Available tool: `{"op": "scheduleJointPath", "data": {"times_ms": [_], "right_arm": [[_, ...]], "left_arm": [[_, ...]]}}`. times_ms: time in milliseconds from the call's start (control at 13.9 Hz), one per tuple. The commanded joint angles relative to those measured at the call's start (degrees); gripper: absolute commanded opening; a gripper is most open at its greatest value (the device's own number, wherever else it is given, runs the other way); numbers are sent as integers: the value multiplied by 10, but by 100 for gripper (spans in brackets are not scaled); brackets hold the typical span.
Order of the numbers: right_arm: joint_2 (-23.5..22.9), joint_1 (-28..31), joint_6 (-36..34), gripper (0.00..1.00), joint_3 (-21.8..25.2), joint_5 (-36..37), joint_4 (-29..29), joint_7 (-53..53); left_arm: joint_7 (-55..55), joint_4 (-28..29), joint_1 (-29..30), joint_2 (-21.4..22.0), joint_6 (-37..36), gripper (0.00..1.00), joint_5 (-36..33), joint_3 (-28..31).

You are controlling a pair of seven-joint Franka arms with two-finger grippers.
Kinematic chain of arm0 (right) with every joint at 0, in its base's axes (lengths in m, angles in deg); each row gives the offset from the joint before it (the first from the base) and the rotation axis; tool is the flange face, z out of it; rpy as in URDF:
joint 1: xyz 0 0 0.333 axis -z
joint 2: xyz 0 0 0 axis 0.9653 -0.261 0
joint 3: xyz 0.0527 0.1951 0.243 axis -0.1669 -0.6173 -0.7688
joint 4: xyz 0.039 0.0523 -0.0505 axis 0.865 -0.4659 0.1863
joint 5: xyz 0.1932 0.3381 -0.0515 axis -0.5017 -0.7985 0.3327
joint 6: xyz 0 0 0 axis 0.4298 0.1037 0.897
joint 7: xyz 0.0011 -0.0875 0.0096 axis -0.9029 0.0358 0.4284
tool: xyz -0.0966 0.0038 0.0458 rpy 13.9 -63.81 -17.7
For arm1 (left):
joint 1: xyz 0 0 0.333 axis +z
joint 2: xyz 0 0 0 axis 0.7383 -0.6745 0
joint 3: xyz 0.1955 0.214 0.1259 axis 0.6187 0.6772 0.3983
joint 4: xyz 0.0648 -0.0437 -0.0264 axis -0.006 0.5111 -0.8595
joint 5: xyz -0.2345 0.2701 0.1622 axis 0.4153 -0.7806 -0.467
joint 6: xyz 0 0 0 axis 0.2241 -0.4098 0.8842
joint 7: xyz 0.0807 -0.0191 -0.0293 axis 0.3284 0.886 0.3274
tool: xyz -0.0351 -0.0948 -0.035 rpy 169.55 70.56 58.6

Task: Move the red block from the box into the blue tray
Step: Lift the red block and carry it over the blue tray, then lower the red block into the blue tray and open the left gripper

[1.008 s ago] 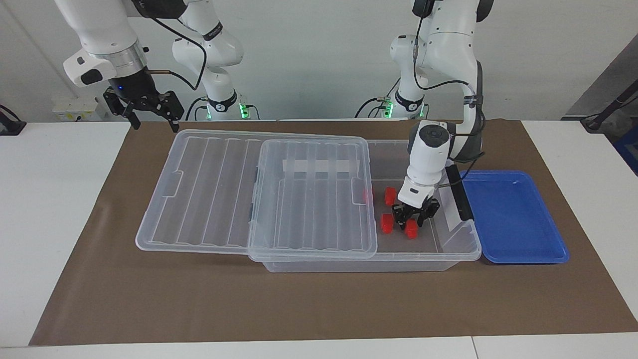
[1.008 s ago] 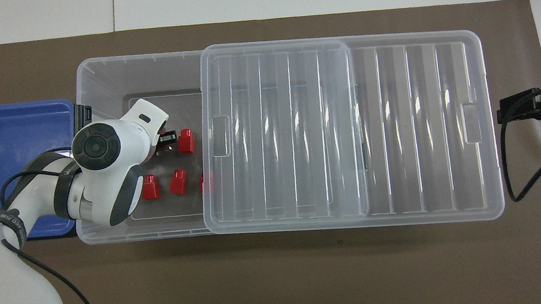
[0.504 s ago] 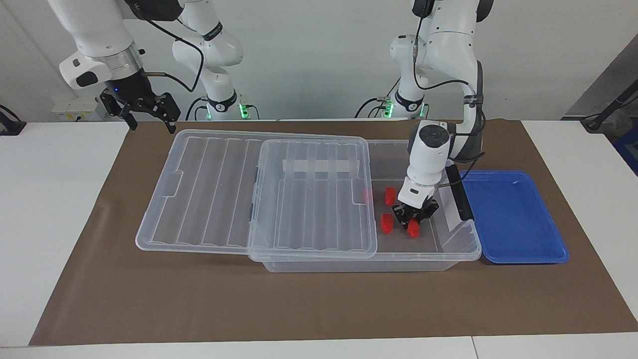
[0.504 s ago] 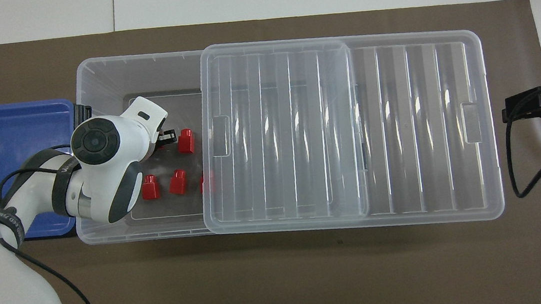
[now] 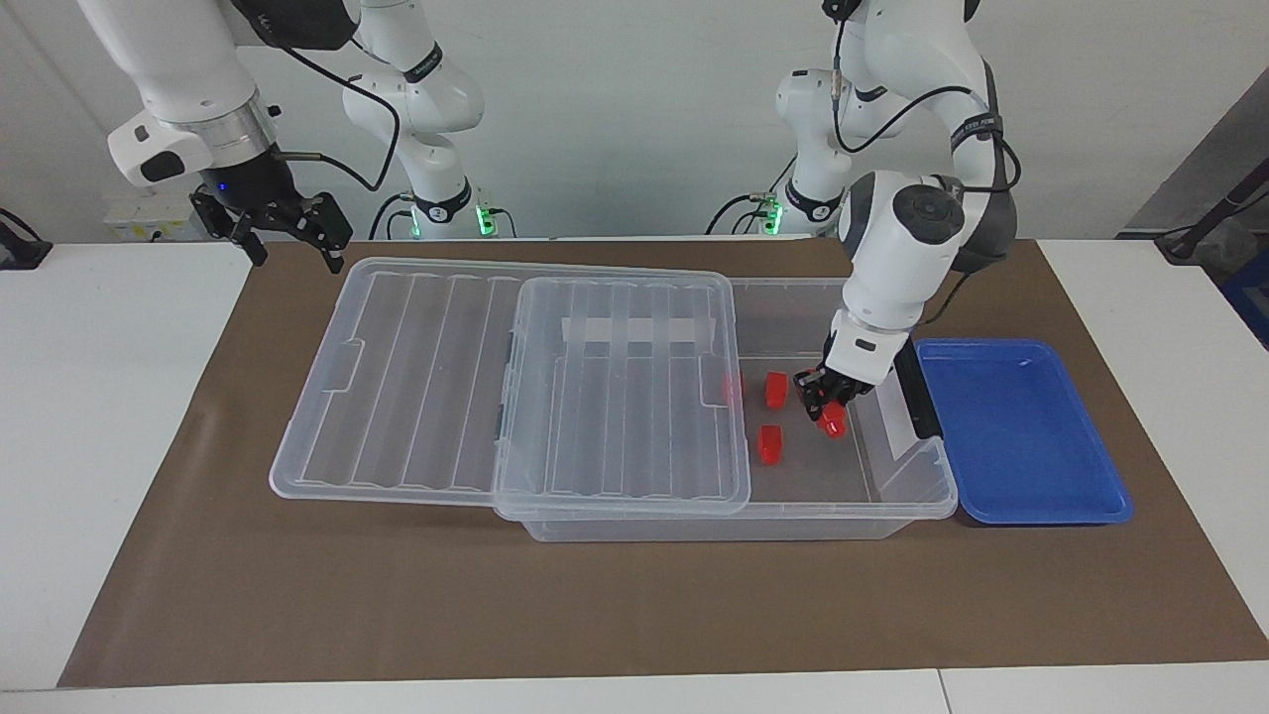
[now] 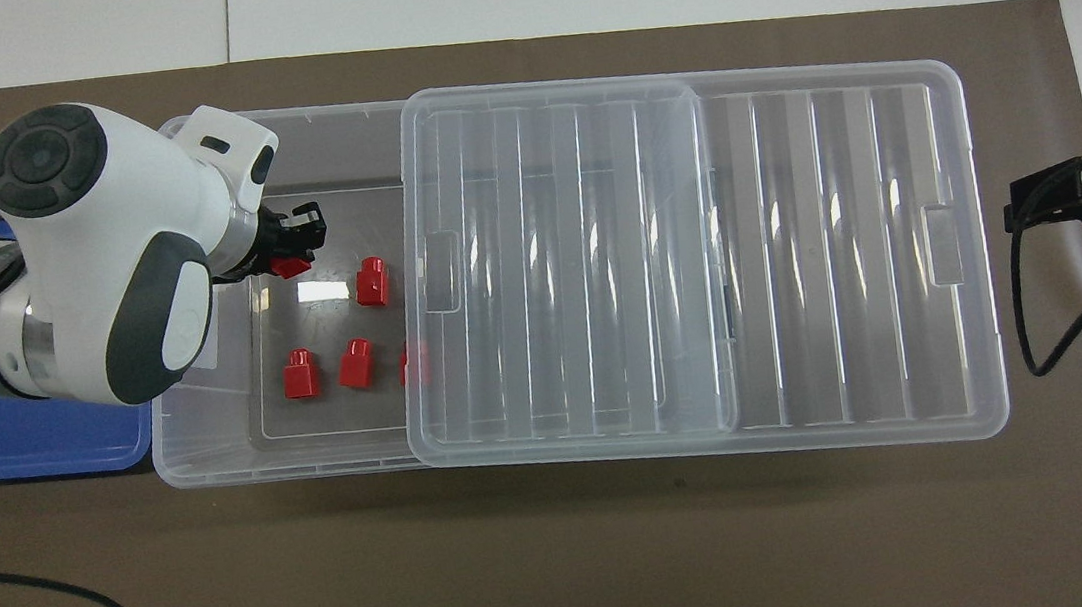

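My left gripper [image 5: 825, 407] [image 6: 294, 247] is shut on a red block [image 5: 832, 425] [image 6: 292, 266] and holds it well above the floor of the clear box [image 5: 897, 496] [image 6: 215, 456], over the box's open end beside the blue tray [image 5: 1021, 426] [image 6: 43, 448]. Three more red blocks [image 6: 372, 281] [image 6: 299, 373] [image 6: 356, 363] lie loose on the box floor, and another shows dimly under the lid's edge. In the overhead view my left arm covers most of the tray. My right gripper [image 5: 290, 250] [image 6: 1034, 206] hangs open in the air, off the lid's end.
The ribbed clear lid [image 5: 446, 377] [image 6: 698, 267] lies slid along the box toward the right arm's end, covering most of it and overhanging the brown mat [image 5: 595, 615]. A black latch [image 5: 917, 397] stands on the box's end wall beside the tray.
My left gripper shut on a red block on the box floor and lifted it, the arm rising. My right gripper barely moved.
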Motion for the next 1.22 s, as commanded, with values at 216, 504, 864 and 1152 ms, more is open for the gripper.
{"op": "scheduleJointPath", "data": {"times_ms": [216, 504, 864, 1152], "right_arm": [[-6, 2, -15, 100, -3, 0, 4, 6], [-1, 3, -16, 100, -2, -3, -5, 0], [-1, 2, -14, 78, -2, -3, -6, 0], [-3, 3, -3, 0, -1, -3, -8, 6]], "left_arm": [[-151, -103, 70, 46, -221, 0, -6, 13], [-319, -80, 157, 65, -231, 0, -6, 16], [-414, 29, 218, 105, -121, 0, -10, 16], [-434, 98, 230, 111, -34, 0, -10, 16]]}}
